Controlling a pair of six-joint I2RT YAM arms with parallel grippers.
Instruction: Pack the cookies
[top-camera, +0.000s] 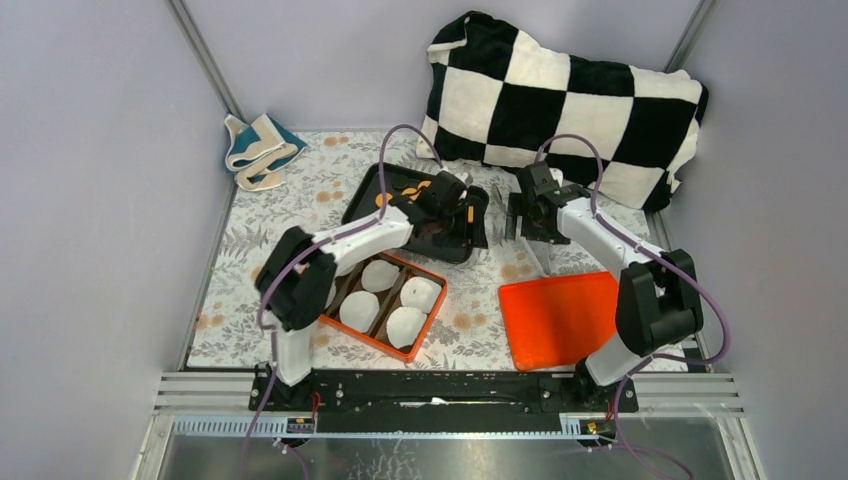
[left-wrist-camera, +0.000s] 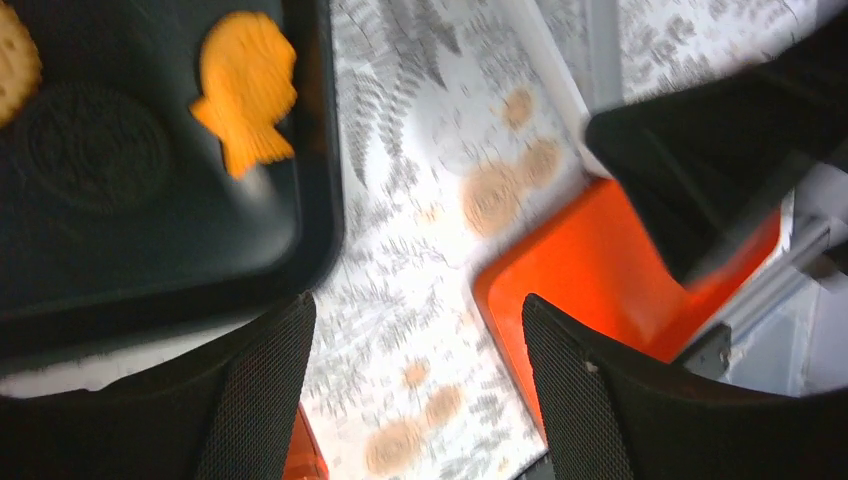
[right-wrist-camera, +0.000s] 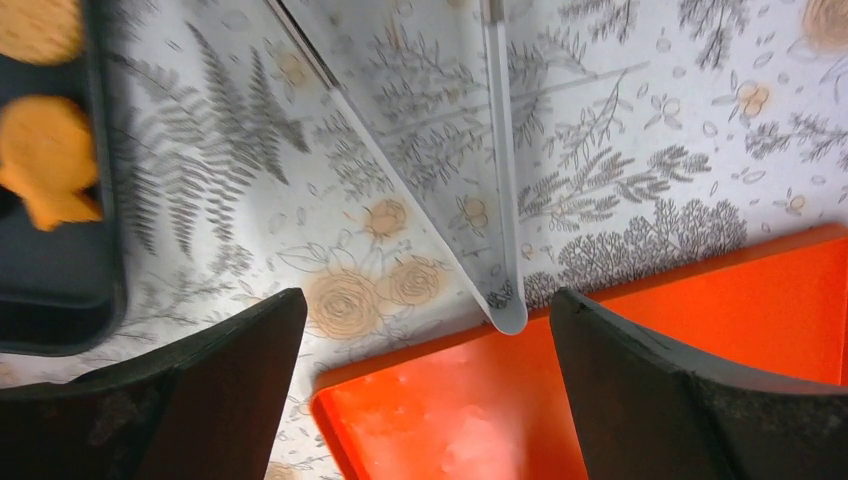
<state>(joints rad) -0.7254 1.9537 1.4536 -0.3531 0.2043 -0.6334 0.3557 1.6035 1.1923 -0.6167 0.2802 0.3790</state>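
Nearest the arm bases, the orange three-compartment plastic box is sitting on the floral-printed counter with white round paper liners in its compartments and, as far as I am seeing, no cookie in any. The flat orange plastic lid is lying well apart to its right.

Beyond them I am holding both arms close together. The left arm's fingers are spread wide and gripping nothing, hanging at the right end of the black rectangular tray. The right arm's fingers are gaping fully, also empty, above the tip of a clear plastic wedge-shaped tool, possibly tongs.

The cookies are lying on the tray: an orange fish-shaped cookie, a pale round cookie and a dark embossed round cookie that is barely showing against the black.

My worry is that the left fingers are framing bare counter, not a cookie, so closing here would be catching nothing. Dropping onto the tray rim would be shoving or tipping the tray. The discs are thin and flat, so a pinch could be snapping one or skating it away. With the two wrists this near, a sideways reach is risking a collision or knocking the clear tool.
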